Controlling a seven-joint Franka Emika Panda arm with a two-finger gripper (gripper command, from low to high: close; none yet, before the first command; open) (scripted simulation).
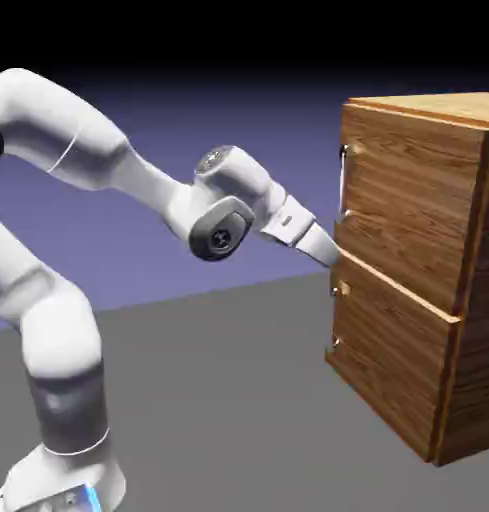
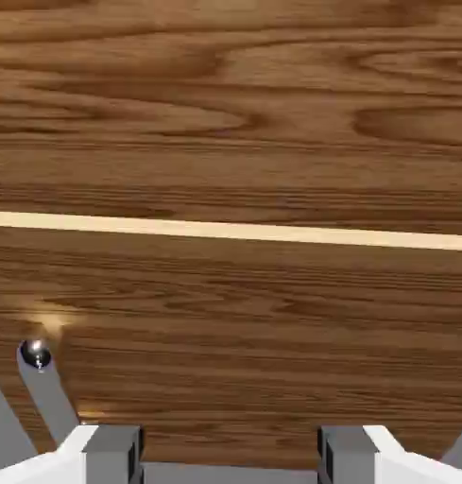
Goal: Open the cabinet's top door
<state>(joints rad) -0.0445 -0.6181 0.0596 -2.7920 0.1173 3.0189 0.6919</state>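
And here we are, right up close in the hand view: the pincer (image 2: 231, 454) has its two grey fingertips (image 2: 348, 456) wide apart at the bottom edge, with nothing gripped between them. Just to the left of them comes the lower handle (image 2: 47, 383), its rounded end catching the light against the lower panel (image 2: 244, 331). Beyond that a pale seam (image 2: 225, 230) runs right across, tipping slightly down to the right, and past it, filling the upper part, there's the top door (image 2: 225, 113), all dark wavy grain! Over to the exterior view, starting with the robot's base (image 1: 63, 485), a strip of blue light glowing on it. Up the white arm (image 1: 68, 120) we go, and there are round emblems on the joint caps (image 1: 221, 238), their markings too small to read. The hand reaches to the exterior view's right, and its tip is right by the front of the cabinet (image 1: 403, 280), level with the seam. So the top door lies upward from the pincer, its silver bar handle (image 1: 343, 185) standing upright above the tip, near but apart from it. Whether the tip touches the wood, I can't tell. Behind it all, the blue-violet backdrop (image 1: 278, 120) darkens towards the top.
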